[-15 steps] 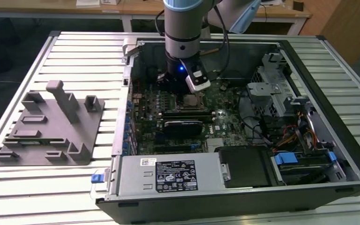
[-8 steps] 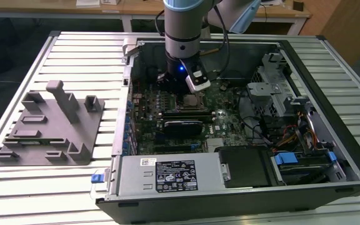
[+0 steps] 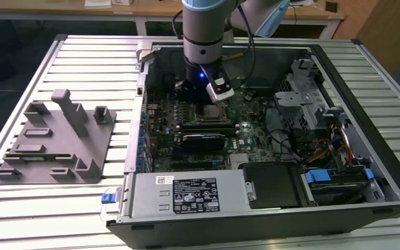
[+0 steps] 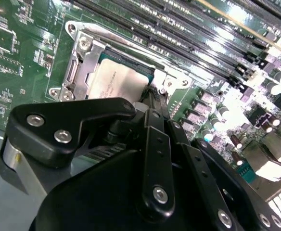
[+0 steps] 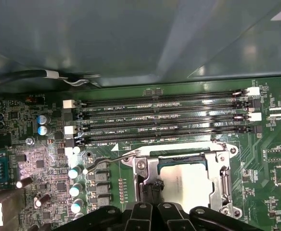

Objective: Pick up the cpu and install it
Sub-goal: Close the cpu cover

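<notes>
cpu (image 5: 186, 185) lying in socket frame (image 5: 223, 180), hand (image 5: 152, 192) at its edge

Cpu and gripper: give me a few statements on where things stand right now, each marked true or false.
1. The cpu lies inside the socket frame on the motherboard. True.
2. The gripper hovers over the grey fixture. False: it is down by the cpu's edge, inside the computer case.
3. The grey fixture lies on the slatted table, outside the computer case. True.
4. The computer case is closed up. False: its side is open and the motherboard shows.
</notes>
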You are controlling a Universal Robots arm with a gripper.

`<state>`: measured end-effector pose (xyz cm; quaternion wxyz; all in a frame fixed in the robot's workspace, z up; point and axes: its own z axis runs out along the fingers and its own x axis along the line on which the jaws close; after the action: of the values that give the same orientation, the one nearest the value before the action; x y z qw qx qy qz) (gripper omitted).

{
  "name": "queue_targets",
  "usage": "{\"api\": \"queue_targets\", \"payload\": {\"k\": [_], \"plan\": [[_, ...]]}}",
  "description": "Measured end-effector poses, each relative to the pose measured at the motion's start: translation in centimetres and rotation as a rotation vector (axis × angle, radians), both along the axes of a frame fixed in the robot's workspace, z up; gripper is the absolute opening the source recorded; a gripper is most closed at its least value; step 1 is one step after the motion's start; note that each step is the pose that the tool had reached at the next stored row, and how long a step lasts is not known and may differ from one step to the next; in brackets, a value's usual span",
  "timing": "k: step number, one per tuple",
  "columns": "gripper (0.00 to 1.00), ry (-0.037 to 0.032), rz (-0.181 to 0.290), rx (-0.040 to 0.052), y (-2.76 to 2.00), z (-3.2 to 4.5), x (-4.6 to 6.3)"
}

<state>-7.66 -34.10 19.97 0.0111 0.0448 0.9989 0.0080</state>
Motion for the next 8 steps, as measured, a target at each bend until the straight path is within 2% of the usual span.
{"api": "queue_targets", "payload": {"k": [8], "plan": [[0.11,0.0000,0.000,-0.0002,0.00,0.59,0.00]]}}
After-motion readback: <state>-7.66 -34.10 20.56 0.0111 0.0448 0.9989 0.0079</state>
